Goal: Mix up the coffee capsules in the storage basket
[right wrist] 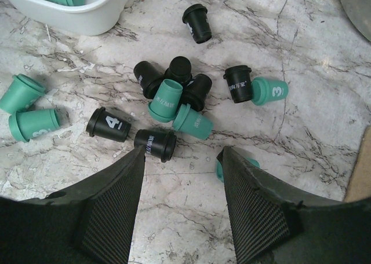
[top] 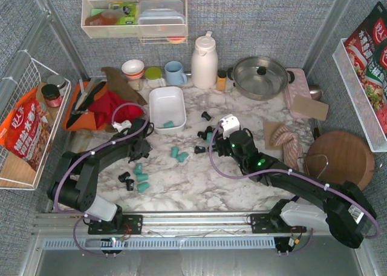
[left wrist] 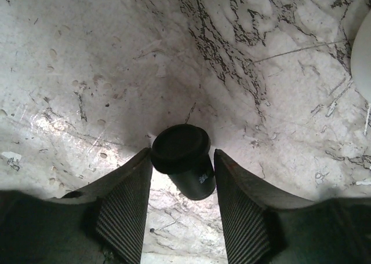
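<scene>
Marble surface [top: 199, 191] carries scattered teal and black capsules [right wrist: 174, 102]. The white basket [top: 152, 109], toward the far edge left of centre, holds a teal one. From the near edge the right arm [top: 302, 182] stretches to the middle cluster, with the right hand [right wrist: 184, 151] spread and empty and one finger [right wrist: 255, 212] hiding part of a teal capsule [right wrist: 219, 170]. The left hand [left wrist: 182, 154], low near the basket, brackets an upright black capsule [left wrist: 188, 171]; whether it pinches, I cannot tell.
</scene>
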`<state>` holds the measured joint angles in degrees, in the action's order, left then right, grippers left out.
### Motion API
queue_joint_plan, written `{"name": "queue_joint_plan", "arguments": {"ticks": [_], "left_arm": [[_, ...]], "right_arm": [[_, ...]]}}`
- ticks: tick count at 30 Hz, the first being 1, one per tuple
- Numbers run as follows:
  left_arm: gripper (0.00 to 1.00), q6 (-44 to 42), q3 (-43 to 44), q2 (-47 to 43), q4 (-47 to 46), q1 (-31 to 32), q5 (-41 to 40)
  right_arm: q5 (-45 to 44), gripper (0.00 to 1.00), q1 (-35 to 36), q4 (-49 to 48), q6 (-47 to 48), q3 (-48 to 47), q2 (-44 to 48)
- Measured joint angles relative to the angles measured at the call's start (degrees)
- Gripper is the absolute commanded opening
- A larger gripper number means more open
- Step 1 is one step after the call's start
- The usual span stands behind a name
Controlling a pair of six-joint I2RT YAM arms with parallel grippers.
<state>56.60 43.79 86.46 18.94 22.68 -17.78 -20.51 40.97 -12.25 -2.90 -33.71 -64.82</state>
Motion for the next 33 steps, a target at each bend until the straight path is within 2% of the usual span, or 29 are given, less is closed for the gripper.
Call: {"name": "queue_joint_plan", "arguments": {"ticks": [5, 8, 16, 22, 26, 33], "left_arm": [[0.42, 0.44, -0.04, 0.26, 0.00, 0.07, -1.07], [0.38, 0.61, -0.20, 0.02, 0.00, 0.07, -1.81], [0.36, -0.87, 0.44, -3.26, 0.50, 0.11, -3.45], [0.36, -5.25, 4.70, -7.41, -2.45, 0.13, -3.21], [0.37, -10.51, 10.40, -4.52, -6.62, 0.13, -2.78], [0.39, -19.30, 20.65, 5.66, -13.11, 0.17, 1.44]], "right_arm": [[0.02, 0.60, 0.00, 0.07, -0.20, -0.07, 0.22], [0.04, 0.60, 0.00, 0.09, -0.22, -0.09, 0.22], [0.04, 0.60, 0.00, 0.09, -0.22, -0.24, 0.11], [0.28, 0.60, -0.02, 0.11, -0.26, -0.42, -0.33], [0.46, 0.60, 0.00, 0.17, -0.39, -0.52, -0.48], [0.44, 0.60, 0.00, 0.24, -0.42, -0.52, -0.52]]}}
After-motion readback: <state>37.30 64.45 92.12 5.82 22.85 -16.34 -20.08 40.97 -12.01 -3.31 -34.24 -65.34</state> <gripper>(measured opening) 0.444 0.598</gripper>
